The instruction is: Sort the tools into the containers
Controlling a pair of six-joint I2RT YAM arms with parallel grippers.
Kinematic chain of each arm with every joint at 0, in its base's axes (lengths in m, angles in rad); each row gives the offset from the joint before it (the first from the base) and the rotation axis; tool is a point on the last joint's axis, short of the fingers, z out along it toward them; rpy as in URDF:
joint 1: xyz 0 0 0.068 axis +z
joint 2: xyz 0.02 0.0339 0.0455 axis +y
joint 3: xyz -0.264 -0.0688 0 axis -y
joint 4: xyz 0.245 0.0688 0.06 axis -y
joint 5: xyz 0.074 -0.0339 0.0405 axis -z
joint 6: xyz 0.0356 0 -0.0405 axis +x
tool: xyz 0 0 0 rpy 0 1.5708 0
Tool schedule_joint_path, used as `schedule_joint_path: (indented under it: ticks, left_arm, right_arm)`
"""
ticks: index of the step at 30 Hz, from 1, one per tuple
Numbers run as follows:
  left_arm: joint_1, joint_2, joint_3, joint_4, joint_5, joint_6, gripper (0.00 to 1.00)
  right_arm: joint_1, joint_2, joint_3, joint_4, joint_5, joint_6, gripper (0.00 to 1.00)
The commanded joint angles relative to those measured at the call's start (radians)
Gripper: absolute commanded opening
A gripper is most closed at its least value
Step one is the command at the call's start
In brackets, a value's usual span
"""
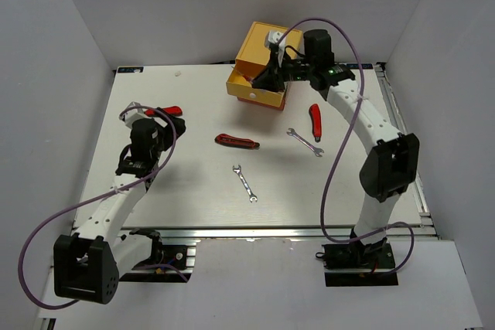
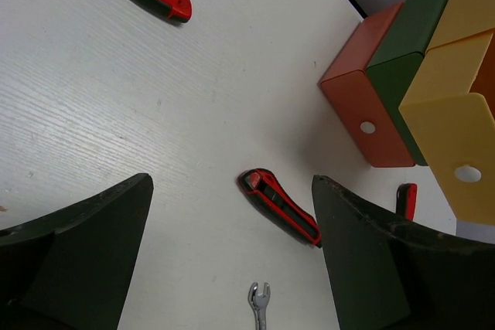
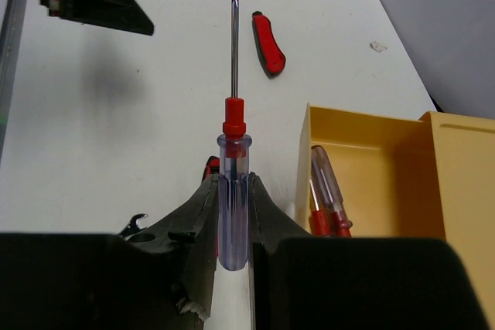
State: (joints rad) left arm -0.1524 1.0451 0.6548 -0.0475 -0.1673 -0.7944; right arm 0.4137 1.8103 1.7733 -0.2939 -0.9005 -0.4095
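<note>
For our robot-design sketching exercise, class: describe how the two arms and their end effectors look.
The left arm and right arm have white tubular links, black joint housings and looping purple cables. The left end effector and right end effector have dark wedge-shaped fingers. A green light marks the right wrist.

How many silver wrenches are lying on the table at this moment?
2. The right-hand wrench lies right of centre in the top view. The middle wrench lies lower, near the centre. Others may be hidden inside the drawers.
</note>
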Motion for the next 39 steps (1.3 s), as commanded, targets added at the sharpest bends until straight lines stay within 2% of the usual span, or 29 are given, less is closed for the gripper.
schedule_joint_path:
  ticks: [1, 8, 11, 16, 18, 20, 21, 24, 27, 30, 33, 36, 39]
  left_arm:
    - [0.004, -0.031, -0.021, 0.011, 0.014, 0.001, 0.95]
    - [0.004, -0.066, -0.047, 0.003, 0.008, -0.003, 0.95]
    - [0.004, -0.068, -0.049, 0.003, 0.008, -0.005, 0.95]
    - [0.004, -0.071, -0.046, 0.003, 0.009, -0.005, 0.95]
    - [0.004, -0.071, -0.047, 0.005, 0.009, -0.003, 0.95]
    - [0.004, -0.068, -0.047, 0.008, 0.012, -0.005, 0.95]
    - [0.004, -0.065, -0.047, 0.009, 0.015, -0.005, 0.95]
    - [0.004, -0.060, -0.049, 0.018, 0.022, -0.009, 0.95]
    - [0.004, -0.053, -0.052, 0.040, 0.044, -0.016, 0.94]
    - [0.004, -0.023, -0.041, 0.098, 0.083, -0.025, 0.93]
    - [0.004, 0.010, -0.032, 0.133, 0.123, -0.032, 0.92]
    - [0.004, 0.052, -0.023, 0.178, 0.166, -0.049, 0.86]
    - [0.004, 0.107, -0.009, 0.212, 0.247, -0.060, 0.71]
  right_arm:
    - [-0.003, 0.049, 0.100, 0.067, -0.012, 0.057, 0.00]
    - [-0.016, 0.096, 0.149, 0.098, 0.026, 0.051, 0.00]
    - [-0.023, 0.119, 0.150, 0.093, 0.090, 0.026, 0.00]
    - [-0.029, 0.222, 0.244, -0.032, 0.192, -0.064, 0.00]
    - [-0.030, 0.248, 0.273, -0.094, 0.253, -0.106, 0.08]
    - [-0.029, 0.259, 0.284, -0.102, 0.314, -0.124, 0.26]
    - [-0.032, 0.251, 0.273, -0.094, 0.333, -0.130, 0.30]
    - [-0.033, 0.201, 0.198, -0.021, 0.386, -0.127, 0.39]
    - [-0.033, 0.150, 0.138, 0.038, 0.410, -0.124, 0.41]
    - [-0.033, 0.104, 0.097, 0.084, 0.417, -0.106, 0.48]
    - [-0.036, 0.070, 0.080, 0.099, 0.384, -0.083, 0.48]
    - [-0.041, 0.040, 0.078, 0.090, 0.315, -0.068, 0.42]
    - [-0.046, 0.017, 0.084, 0.035, 0.148, -0.109, 0.27]
